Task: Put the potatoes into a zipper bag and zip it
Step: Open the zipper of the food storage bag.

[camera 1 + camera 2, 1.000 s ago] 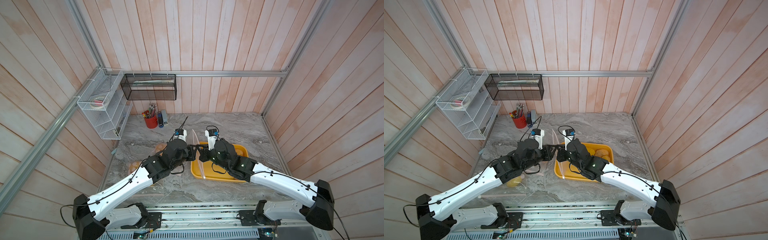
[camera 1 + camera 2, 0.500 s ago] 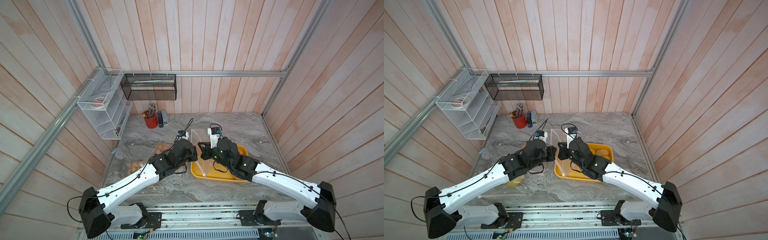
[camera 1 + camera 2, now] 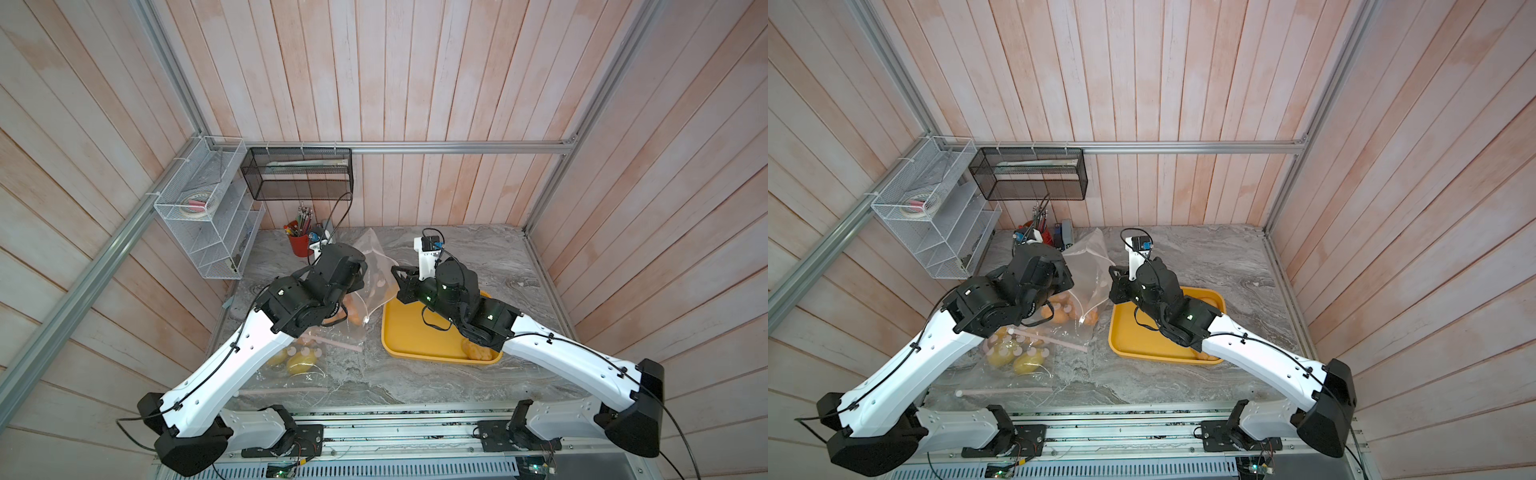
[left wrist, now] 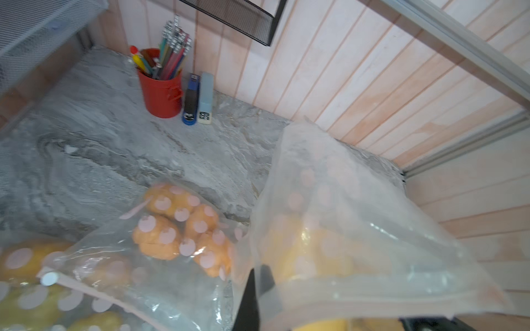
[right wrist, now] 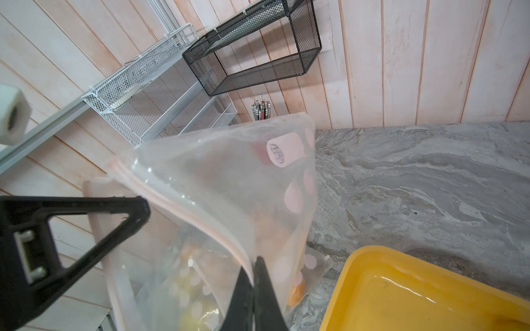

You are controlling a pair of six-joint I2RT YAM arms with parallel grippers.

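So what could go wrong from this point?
1. The left gripper and right gripper each pinch only the thin rim of the zipper bag. The film may slip free under load.
2. One potato lies in the yellow tray, partly under the right arm, and could get left out before zipping.

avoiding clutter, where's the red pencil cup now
In a top view the red pencil cup stands back left under the black mesh basket; the left wrist view shows the blue stapler beside it.
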